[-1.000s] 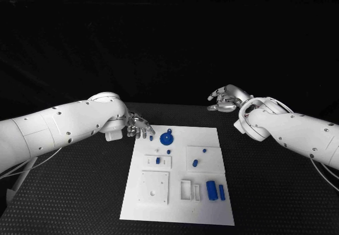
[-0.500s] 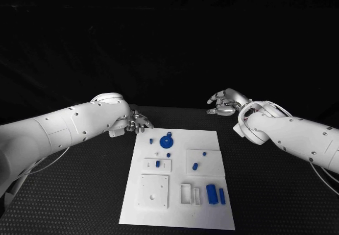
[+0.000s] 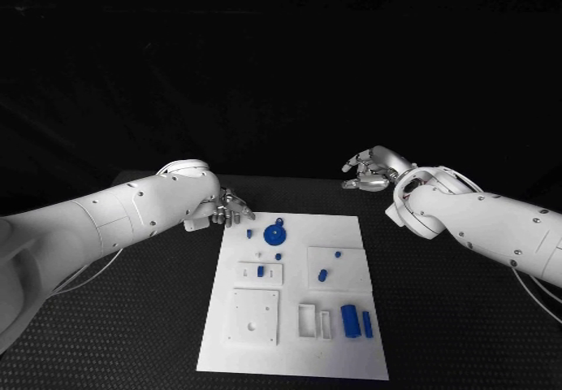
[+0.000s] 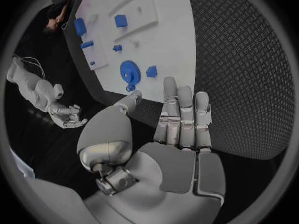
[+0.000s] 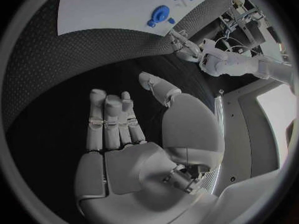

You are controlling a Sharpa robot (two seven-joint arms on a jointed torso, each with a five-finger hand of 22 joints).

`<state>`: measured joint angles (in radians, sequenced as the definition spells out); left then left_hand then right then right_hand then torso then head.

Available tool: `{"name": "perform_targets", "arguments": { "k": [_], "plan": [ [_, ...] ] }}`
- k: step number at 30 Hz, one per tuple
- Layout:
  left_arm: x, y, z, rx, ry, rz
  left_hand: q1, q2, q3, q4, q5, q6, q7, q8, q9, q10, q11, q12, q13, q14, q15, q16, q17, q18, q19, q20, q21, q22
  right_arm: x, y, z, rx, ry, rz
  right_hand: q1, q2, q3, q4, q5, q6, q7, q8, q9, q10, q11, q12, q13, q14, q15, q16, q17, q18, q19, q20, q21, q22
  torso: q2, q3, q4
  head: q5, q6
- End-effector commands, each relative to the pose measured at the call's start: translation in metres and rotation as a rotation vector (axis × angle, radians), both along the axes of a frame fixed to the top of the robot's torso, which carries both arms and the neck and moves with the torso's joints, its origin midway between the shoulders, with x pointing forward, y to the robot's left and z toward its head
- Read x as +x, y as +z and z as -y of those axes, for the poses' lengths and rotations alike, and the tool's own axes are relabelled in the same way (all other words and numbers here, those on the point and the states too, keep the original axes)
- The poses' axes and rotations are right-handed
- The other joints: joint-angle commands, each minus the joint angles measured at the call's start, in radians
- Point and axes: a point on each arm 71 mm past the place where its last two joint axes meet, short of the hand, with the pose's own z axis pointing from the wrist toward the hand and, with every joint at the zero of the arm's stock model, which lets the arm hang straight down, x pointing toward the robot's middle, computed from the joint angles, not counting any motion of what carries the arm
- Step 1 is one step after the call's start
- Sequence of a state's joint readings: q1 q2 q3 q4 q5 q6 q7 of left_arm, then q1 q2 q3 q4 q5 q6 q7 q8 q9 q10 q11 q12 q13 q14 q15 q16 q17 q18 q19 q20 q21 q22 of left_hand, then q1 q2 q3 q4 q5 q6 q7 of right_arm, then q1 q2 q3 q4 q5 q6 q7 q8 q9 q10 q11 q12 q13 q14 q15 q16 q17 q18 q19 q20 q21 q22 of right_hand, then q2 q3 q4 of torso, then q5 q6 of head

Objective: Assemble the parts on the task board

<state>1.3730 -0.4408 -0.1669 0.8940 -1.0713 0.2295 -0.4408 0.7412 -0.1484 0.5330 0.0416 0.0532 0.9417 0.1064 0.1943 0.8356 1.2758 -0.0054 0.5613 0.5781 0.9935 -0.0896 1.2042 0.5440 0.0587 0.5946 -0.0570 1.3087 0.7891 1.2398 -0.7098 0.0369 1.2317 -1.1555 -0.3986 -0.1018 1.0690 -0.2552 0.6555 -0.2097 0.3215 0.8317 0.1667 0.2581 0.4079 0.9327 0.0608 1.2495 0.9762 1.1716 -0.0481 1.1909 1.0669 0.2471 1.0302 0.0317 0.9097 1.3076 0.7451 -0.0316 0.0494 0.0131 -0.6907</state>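
Hovering just beside the far corner of the task board (image 3: 299,292), the left hand (image 3: 227,209) is holding nothing, its fingers (image 4: 181,109) lying straight and side by side. The right hand (image 3: 373,171) is hanging well beyond the board, likewise free, fingers extended. In the left wrist view a toothed blue gear (image 4: 129,69) is sitting ahead of the fingertips, between small blue parts (image 4: 151,71). Woven black table (image 3: 469,325) is surrounding the smooth white plate.
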Motion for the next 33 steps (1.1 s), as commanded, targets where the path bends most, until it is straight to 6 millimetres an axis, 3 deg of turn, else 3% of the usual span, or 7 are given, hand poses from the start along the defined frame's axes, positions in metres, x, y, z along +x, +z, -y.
{"name": "perform_targets", "arguments": {
  "k": [1, 9, 17, 26, 33],
  "plan": [
    [-0.003, -0.007, 0.005, -0.003, -0.034, -0.054, 0.012, 0.003, -0.011, 0.001, -0.003, -0.011, 0.002, -0.008, -0.011, -0.007, 0.003, -0.006, -0.001, -0.007, 0.004, -0.005, -0.002, -0.011, -0.009, -0.126, -0.006, -0.001, 0.000, 0.000, -0.002, -0.002, 0.018, -0.002, -0.006, 0.007, -0.007, 0.000, 0.005, -0.003, 0.006, 0.005, 0.000, -0.005, 0.000, 0.001, -0.002, -0.009, 0.000, -0.003, -0.002, 0.015, -0.007, 0.001, -0.004, 0.012, -0.001, 0.0013, 0.0018, 0.001, -0.002],
    [-0.006, -0.016, 0.008, -0.039, -0.041, -0.113, 0.018, 0.020, -0.023, 0.003, -0.003, 0.016, -0.002, 0.003, -0.024, -0.005, 0.000, -0.013, -0.002, -0.011, 0.009, -0.008, -0.005, -0.011, -0.015, -0.121, -0.009, -0.002, 0.000, 0.000, -0.004, -0.001, 0.021, -0.003, -0.006, 0.008, -0.007, 0.000, 0.005, -0.003, 0.006, 0.005, 0.000, -0.005, 0.000, 0.002, -0.003, -0.009, 0.000, -0.003, -0.002, 0.015, -0.008, 0.001, -0.004, 0.012, 0.000, 0.0004, -0.0014, 0.004, -0.003],
    [-0.006, -0.019, 0.008, -0.047, -0.038, -0.121, 0.020, 0.038, -0.037, 0.002, -0.003, 0.024, -0.004, 0.005, -0.038, -0.006, -0.001, -0.022, -0.005, -0.014, 0.012, -0.010, -0.007, -0.010, -0.020, -0.117, -0.010, -0.003, 0.000, 0.000, -0.005, -0.001, 0.023, -0.004, -0.006, 0.008, -0.007, 0.000, 0.005, -0.003, 0.006, 0.005, 0.000, -0.006, 0.000, 0.002, -0.004, -0.010, 0.000, -0.004, -0.003, 0.015, -0.009, 0.002, -0.005, 0.012, -0.001, 0.0007, 0.0015, 0.000, -0.003],
    [-0.008, -0.026, 0.015, -0.048, -0.046, -0.124, 0.028, 0.052, -0.043, -0.002, -0.003, 0.024, -0.003, 0.005, -0.047, -0.005, -0.001, -0.026, -0.005, -0.015, 0.014, -0.011, -0.007, -0.009, -0.022, -0.115, -0.011, -0.002, 0.001, -0.001, -0.006, -0.001, 0.023, -0.004, -0.005, 0.009, -0.007, -0.001, 0.005, -0.003, 0.006, 0.005, 0.000, -0.006, 0.000, 0.002, -0.005, -0.010, 0.000, -0.004, -0.004, 0.015, -0.009, 0.002, -0.006, 0.012, -0.001, 0.0007, 0.0005, -0.001, -0.004],
    [-0.008, -0.032, 0.010, -0.048, -0.031, -0.114, 0.051, 0.086, -0.048, -0.024, -0.002, 0.028, -0.003, 0.007, -0.062, -0.003, -0.001, -0.032, -0.004, -0.016, 0.015, -0.010, -0.008, -0.009, -0.025, -0.113, -0.010, -0.002, 0.001, 0.000, -0.006, 0.000, 0.025, -0.002, -0.005, 0.009, -0.007, -0.001, 0.005, -0.003, 0.006, 0.005, 0.000, -0.006, 0.000, 0.002, -0.005, -0.011, 0.000, -0.005, -0.005, 0.015, -0.010, 0.002, -0.006, 0.012, -0.001, 0.0005, 0.0010, -0.003, -0.007]
  ]
}}
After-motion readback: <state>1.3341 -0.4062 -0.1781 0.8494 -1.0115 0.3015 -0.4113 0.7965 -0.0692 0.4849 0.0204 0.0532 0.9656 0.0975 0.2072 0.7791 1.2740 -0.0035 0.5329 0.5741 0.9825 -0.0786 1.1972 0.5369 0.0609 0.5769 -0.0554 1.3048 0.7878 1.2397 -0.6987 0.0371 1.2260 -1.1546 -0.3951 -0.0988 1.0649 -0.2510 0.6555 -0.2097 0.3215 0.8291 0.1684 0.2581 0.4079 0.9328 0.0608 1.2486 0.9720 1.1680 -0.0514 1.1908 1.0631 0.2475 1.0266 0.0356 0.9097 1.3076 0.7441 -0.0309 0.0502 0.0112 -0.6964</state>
